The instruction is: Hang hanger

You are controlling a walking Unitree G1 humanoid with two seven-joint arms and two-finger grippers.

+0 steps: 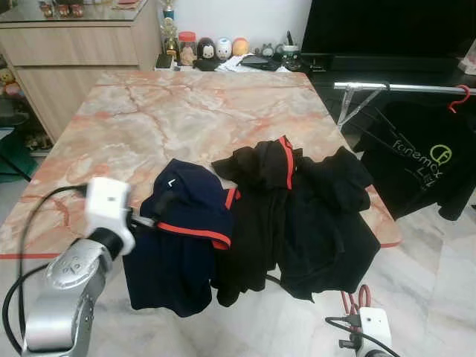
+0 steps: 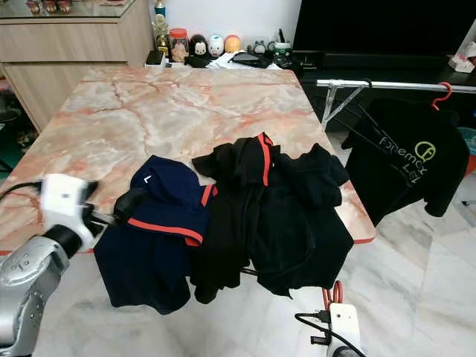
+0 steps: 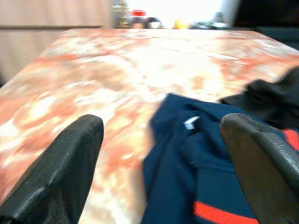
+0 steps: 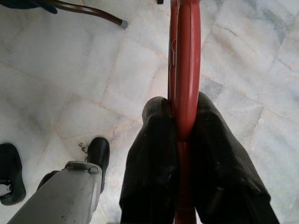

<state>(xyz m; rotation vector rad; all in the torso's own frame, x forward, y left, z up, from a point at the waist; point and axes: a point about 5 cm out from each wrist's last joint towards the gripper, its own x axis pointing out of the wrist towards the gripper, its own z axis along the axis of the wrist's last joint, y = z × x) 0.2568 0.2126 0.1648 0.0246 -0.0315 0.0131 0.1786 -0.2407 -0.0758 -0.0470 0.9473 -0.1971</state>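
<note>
Marble floor point(image 4: 70, 70) | right hand point(image 4: 184, 135) clamped on red hanger point(image 4: 187, 56) | left hand point(image 3: 159, 154) apart

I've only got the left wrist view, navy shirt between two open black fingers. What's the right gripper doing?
Observer: The right gripper is shut on a red hanger, low above the floor.
Operator: Where would it hang?
Observer: A silver rail stands to the robot's right of the marble table.
Operator: Anything on it?
Observer: A black printed shirt hangs there on another red hanger.
</note>
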